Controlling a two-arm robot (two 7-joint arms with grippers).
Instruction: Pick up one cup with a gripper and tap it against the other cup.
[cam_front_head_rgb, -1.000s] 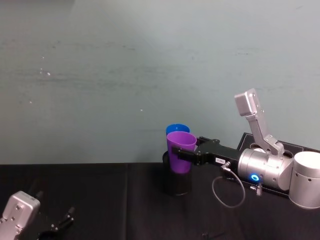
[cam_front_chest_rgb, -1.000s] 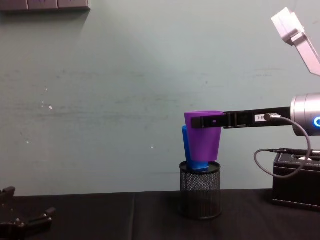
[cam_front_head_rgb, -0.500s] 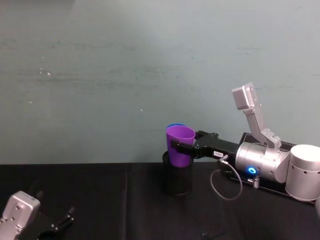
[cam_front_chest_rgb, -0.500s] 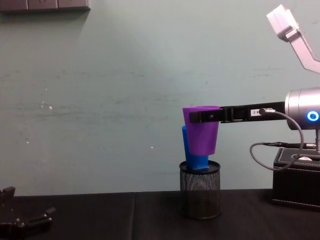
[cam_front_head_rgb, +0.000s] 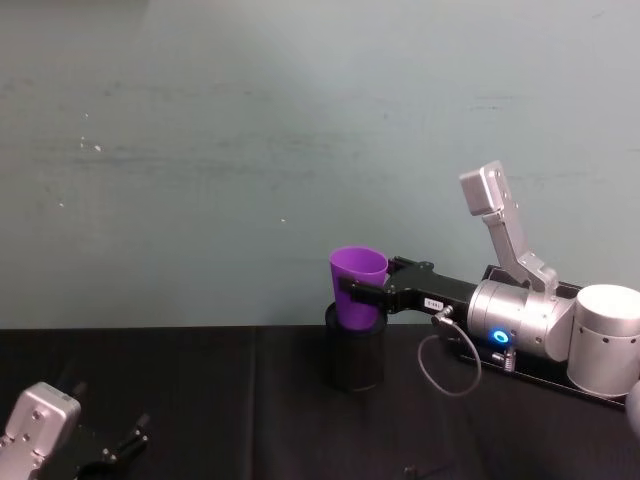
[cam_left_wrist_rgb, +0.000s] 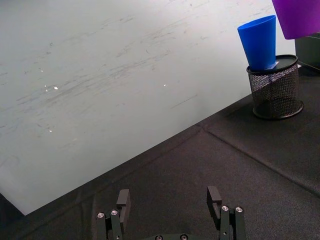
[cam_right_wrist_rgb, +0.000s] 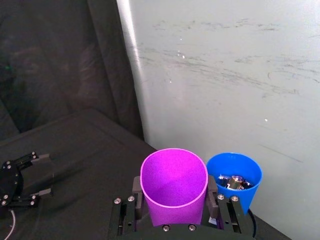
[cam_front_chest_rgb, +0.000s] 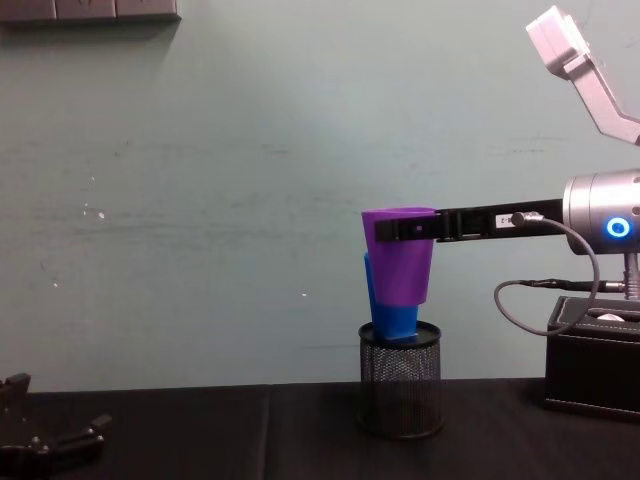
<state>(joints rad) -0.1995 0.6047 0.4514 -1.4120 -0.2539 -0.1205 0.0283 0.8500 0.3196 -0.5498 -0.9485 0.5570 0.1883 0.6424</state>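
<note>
My right gripper (cam_front_chest_rgb: 386, 230) is shut on the rim of the purple cup (cam_front_chest_rgb: 398, 262), holding it upright in the air above the black mesh pen holder (cam_front_chest_rgb: 400, 394). The blue cup (cam_front_chest_rgb: 393, 319) stands tilted on top of that holder, just behind the purple one. In the right wrist view the purple cup (cam_right_wrist_rgb: 174, 187) sits between the fingers (cam_right_wrist_rgb: 125, 212), with the blue cup (cam_right_wrist_rgb: 234, 181) close beside it; I cannot tell if they touch. In the head view the purple cup (cam_front_head_rgb: 357, 290) hides the blue one. My left gripper (cam_left_wrist_rgb: 170, 200) rests open, low at the near left.
A black box (cam_front_chest_rgb: 592, 372) stands on the black tablecloth (cam_front_chest_rgb: 200, 430) to the right of the pen holder, under my right arm. A pale green wall (cam_front_chest_rgb: 200, 200) rises just behind the table. A cable (cam_front_chest_rgb: 530, 300) loops beneath the right wrist.
My right gripper has lifted the purple cup a little and carried it slightly left and toward the wall, so it now covers the blue cup's rim in the head view. The left arm stayed put.
</note>
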